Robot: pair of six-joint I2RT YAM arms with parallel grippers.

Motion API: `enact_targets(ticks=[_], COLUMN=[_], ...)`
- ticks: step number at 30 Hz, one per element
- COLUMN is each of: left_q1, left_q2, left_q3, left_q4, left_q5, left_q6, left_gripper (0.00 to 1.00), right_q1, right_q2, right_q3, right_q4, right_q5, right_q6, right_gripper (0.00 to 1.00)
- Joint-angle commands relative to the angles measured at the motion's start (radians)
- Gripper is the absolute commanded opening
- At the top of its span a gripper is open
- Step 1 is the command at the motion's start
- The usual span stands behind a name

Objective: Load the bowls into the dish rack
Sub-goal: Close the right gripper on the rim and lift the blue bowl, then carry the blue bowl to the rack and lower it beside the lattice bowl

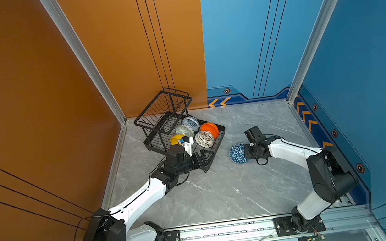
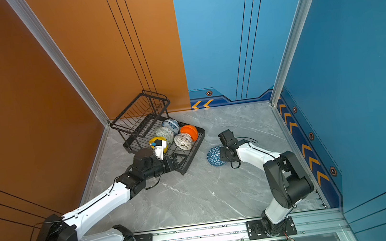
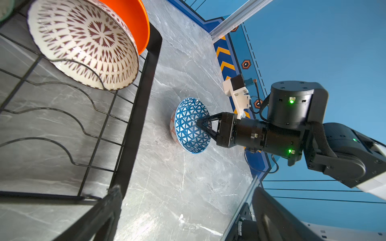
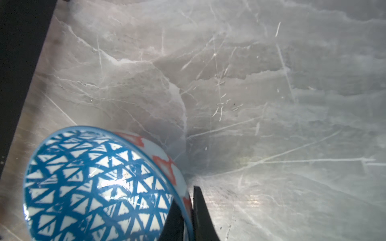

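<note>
Right wrist view: right pincer (image 4: 186, 210) clamped on rim of blue triangle bowl (image 4: 94, 187). Bowl tilted, seemingly touching worktop (image 4: 271, 83) mid-surface, near dish rack (image 3: 142, 108). Left pincer (image 1: 204, 157) wide open, empty, at rack corner nearest the worktop's front edge. Other bowls (image 1: 204, 138) in rack tray.

Your blue triangle bowl (image 4: 94, 187) is shiny and smooth. Your dish rack (image 3: 135, 116) is black metal wire. The table (image 4: 271, 83) looks like scratched stone.

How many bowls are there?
6. Five stand in the dish rack: floral bowl, pale green bowl, orange bowl, lattice bowl and yellow bowl. The blue triangle bowl is on the table beside the rack, right pincer gripping its rim. None seems hidden.
</note>
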Motion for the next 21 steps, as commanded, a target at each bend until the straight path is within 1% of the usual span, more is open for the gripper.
enact_targets(ticks=[1,3,5,8,11,12,14,16,19,21], left_q1=[0.031,0.054,0.078,0.123,0.178,0.199,0.253,0.302,0.361,0.398], left_q2=[-0.035,-0.055,-0.081,-0.117,-0.153,-0.163,-0.177,-0.178,-0.179,-0.182], left_q3=[-0.021,-0.038,-0.055,-0.086,-0.140,-0.162,-0.210,-0.245,-0.290,-0.313], left_q4=[-0.013,-0.013,-0.012,-0.011,0.026,0.042,0.084,0.121,0.170,0.196], left_q5=[0.004,0.010,0.015,0.030,0.050,0.059,0.094,0.135,0.189,0.221], left_q6=[-0.021,-0.040,-0.064,-0.102,-0.159,-0.178,-0.225,-0.260,-0.304,-0.329], left_gripper=[0.98,0.98,0.98,0.98,0.98,0.98,0.98,0.98,0.98,0.98], right_q1=[0.044,0.091,0.166,0.261,0.356,0.383,0.441,0.486,0.540,0.561], right_q2=[-0.009,-0.020,-0.026,-0.021,-0.006,0.000,0.021,0.048,0.096,0.134], right_q3=[0.062,0.095,0.140,0.212,0.276,0.291,0.308,0.320,0.328,0.332], right_q4=[-0.047,-0.070,-0.093,-0.113,-0.095,-0.074,0.012,0.109,0.293,0.407], right_q5=[0.154,0.260,0.430,0.620,0.768,0.808,0.888,0.942,1.001,1.015], right_q6=[-0.034,-0.066,-0.127,-0.222,-0.328,-0.371,-0.495,-0.621,-0.809,-0.926], right_gripper=[0.01,0.00,0.00,0.00,0.00,0.00,0.00,0.00,0.00,0.00])
